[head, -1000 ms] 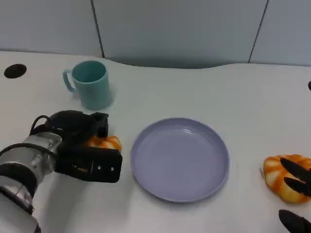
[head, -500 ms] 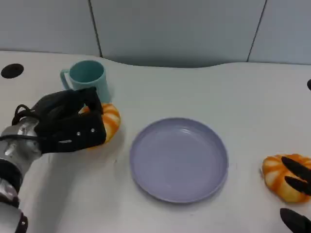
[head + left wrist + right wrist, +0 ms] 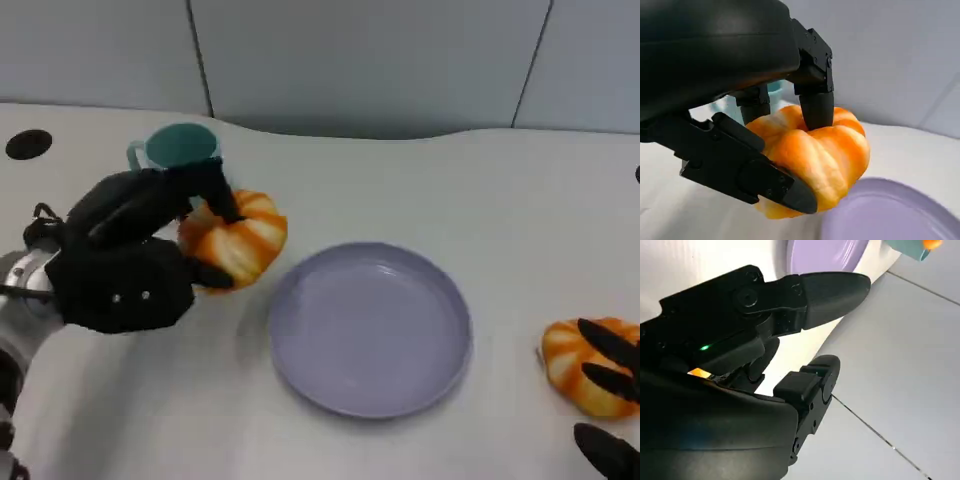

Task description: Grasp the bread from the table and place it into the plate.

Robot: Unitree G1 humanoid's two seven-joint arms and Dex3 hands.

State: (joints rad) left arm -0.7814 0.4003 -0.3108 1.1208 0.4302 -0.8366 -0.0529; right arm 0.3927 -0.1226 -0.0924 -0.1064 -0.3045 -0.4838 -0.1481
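bread (image 3: 237,240) | held by left hand (image 3: 135,255) | beside plate (image 3: 370,325)

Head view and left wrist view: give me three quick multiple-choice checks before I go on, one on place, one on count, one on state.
1. Where is the cup?
A. On the plate
B. Behind the left hand
C. By the right hand

2. How many breads are in the head view?
A. One
B. Two
C. Three

3. The plate is:
A. Empty
B. Holding one bread
C. Holding the cup

Key: 1 B, it stands beyond the left hand. 2 B, one bread is gripped by the left fingers, the other bread lies under the right hand. 3 A, its whole lilac surface is bare.
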